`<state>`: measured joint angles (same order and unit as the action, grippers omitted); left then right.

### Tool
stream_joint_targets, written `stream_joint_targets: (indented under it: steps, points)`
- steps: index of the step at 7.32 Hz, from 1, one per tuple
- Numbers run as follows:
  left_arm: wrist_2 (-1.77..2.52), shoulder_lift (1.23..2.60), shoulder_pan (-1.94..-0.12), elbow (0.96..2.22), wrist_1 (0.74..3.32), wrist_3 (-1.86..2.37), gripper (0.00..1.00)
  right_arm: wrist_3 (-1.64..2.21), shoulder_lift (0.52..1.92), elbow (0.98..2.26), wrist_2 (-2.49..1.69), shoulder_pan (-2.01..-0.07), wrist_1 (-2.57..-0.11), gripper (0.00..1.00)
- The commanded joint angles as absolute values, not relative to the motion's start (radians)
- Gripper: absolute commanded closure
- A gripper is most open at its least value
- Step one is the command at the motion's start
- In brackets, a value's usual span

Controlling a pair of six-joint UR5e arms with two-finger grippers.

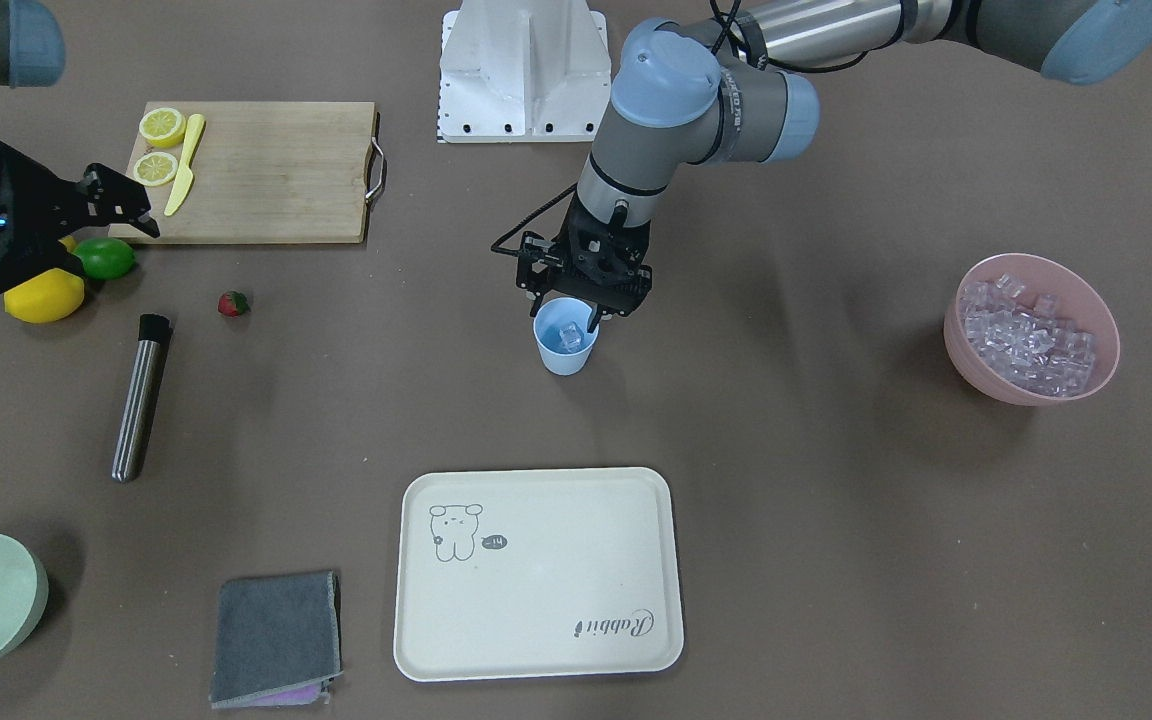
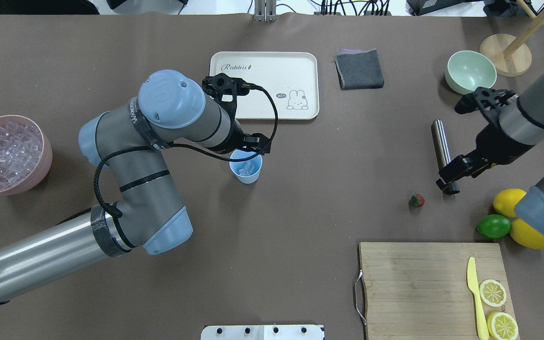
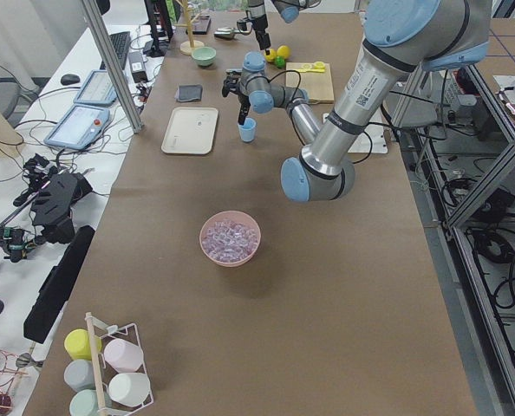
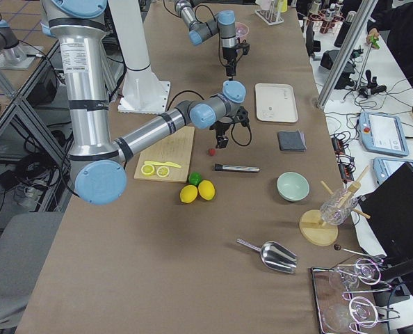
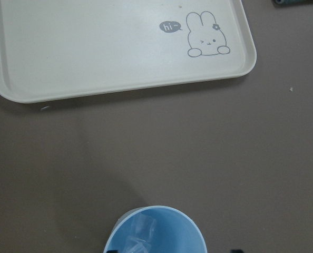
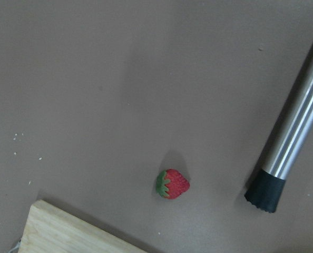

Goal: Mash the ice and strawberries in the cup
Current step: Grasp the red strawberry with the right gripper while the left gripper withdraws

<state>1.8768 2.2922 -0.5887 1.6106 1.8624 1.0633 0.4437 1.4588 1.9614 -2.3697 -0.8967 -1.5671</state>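
The light-blue cup [image 2: 247, 172] stands mid-table with a few clear ice pieces [image 2: 248, 166] in it; it also shows in the front view [image 1: 566, 352] and the left wrist view [image 5: 156, 232]. My left gripper [image 1: 566, 305] hovers right over the cup, open, its fingers straddling the rim. More ice [image 1: 1031, 340] fills a pink bowl [image 1: 1106, 340]. The small red strawberry [image 2: 416, 200] lies on the table, and shows in the right wrist view [image 6: 172, 184]. My right gripper [image 2: 447, 185] hangs just right of it, above the black end of a steel muddler [image 2: 442, 141], open and empty.
A cream tray [image 2: 262, 61] lies beyond the cup. A wooden board [image 2: 418, 283] holds lemon halves and a yellow knife. A lime [image 2: 494, 226] and lemons [image 2: 509, 202] sit near the right arm. A green bowl [image 2: 470, 72] and grey cloth [image 2: 359, 69] lie far right.
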Motion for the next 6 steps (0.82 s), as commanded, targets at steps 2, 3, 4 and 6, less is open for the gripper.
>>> stream_joint_targets:
  steps: [2,3,4,6]
  points:
    - [1.919,2.251,-0.646,1.621,1.847,0.988,0.02,0.553,1.408,1.893,-2.203,-0.764,-1.496,0.06]
    - [1.992,2.215,-0.688,1.627,1.838,0.950,0.02,0.605,1.411,1.843,-2.201,-0.756,-1.388,0.10]
    - [2.066,2.177,-0.734,1.649,1.836,0.924,0.02,0.614,1.417,1.798,-2.198,-0.750,-1.323,0.14]
    - [2.112,2.134,-0.778,1.680,1.819,0.879,0.02,0.617,1.424,1.764,-2.174,-0.735,-1.304,0.18]
